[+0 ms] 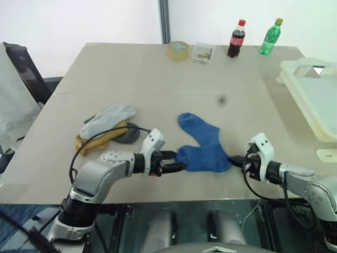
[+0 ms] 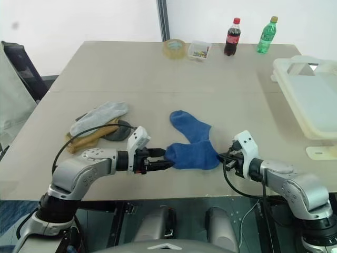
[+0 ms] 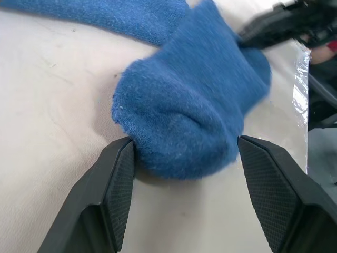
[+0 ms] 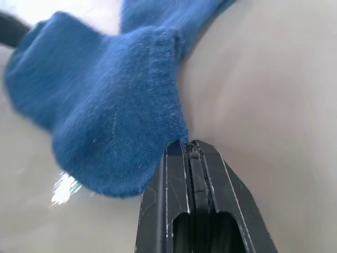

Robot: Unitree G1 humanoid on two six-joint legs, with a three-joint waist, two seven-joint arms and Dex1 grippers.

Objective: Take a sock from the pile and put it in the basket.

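Bright, even light, soft shadows

The pale tabletop (image 1: pixel 158 79) looks washed out; the sock (image 4: pixel 105 105) blurs close to the wrist cameras, and a glare spot shines on the tabletop edge beside it.

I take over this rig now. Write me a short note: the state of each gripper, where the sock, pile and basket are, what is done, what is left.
Left gripper: open, jaws on either side of one end of the blue sock, not closed on it.
Right gripper: shut, tips at the sock's opposite edge; a pinch on the fabric is not clear.
Sock: flat on the table, apart from the pile to its left.
Basket: far right.
Done: sock separated from pile.
Left: grip, lift, carry to basket, release.
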